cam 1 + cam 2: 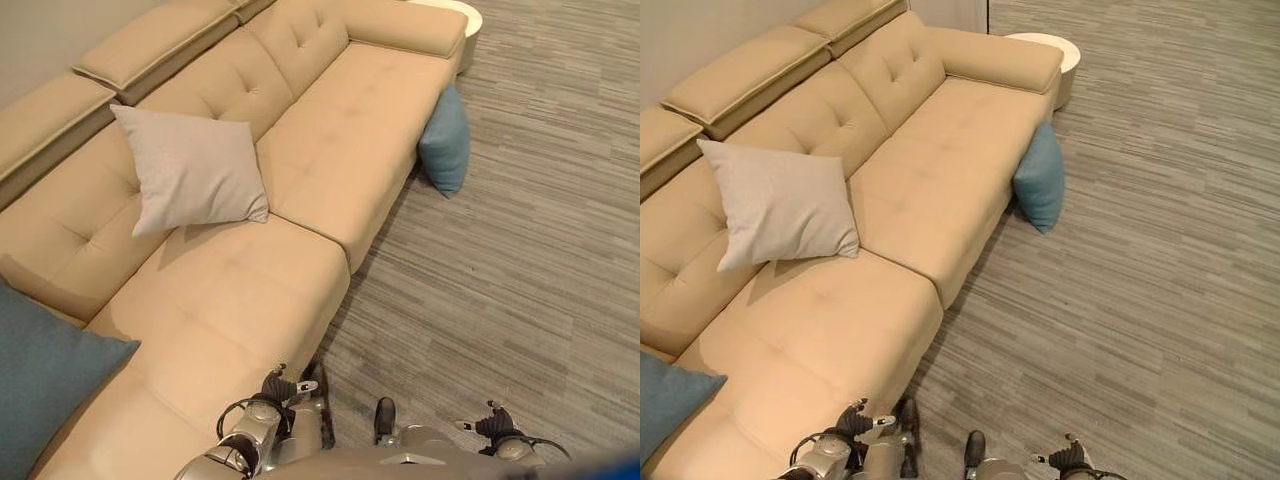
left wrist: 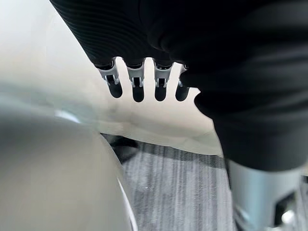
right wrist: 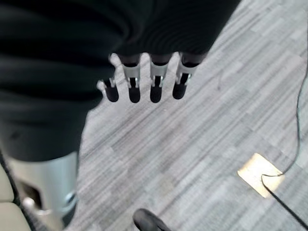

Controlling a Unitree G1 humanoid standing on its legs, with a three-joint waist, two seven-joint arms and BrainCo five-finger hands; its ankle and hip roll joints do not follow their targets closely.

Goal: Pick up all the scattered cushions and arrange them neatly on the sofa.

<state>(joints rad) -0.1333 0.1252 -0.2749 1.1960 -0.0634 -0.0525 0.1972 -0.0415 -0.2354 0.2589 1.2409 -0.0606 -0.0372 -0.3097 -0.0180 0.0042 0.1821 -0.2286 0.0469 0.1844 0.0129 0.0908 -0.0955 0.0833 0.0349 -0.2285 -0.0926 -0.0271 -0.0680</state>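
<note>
Now both hands, left (image 1: pixel 283 387) and right (image 1: pixel 492 424), hang relaxed and empty; next, fetching the blue cushion (image 1: pixel 446 140) leaning against the sofa (image 1: pixel 330 170).

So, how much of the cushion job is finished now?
Done: the light grey cushion leans on the sofa backrest, and a dark blue cushion lies on its near end. In hand: nothing; the left hand and right hand hang empty. Left: the blue cushion on the floor.

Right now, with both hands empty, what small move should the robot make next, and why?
Probably step toward the blue cushion leaning on the floor against the sofa front. Both the left hand and right hand hang open, far from it.
</note>
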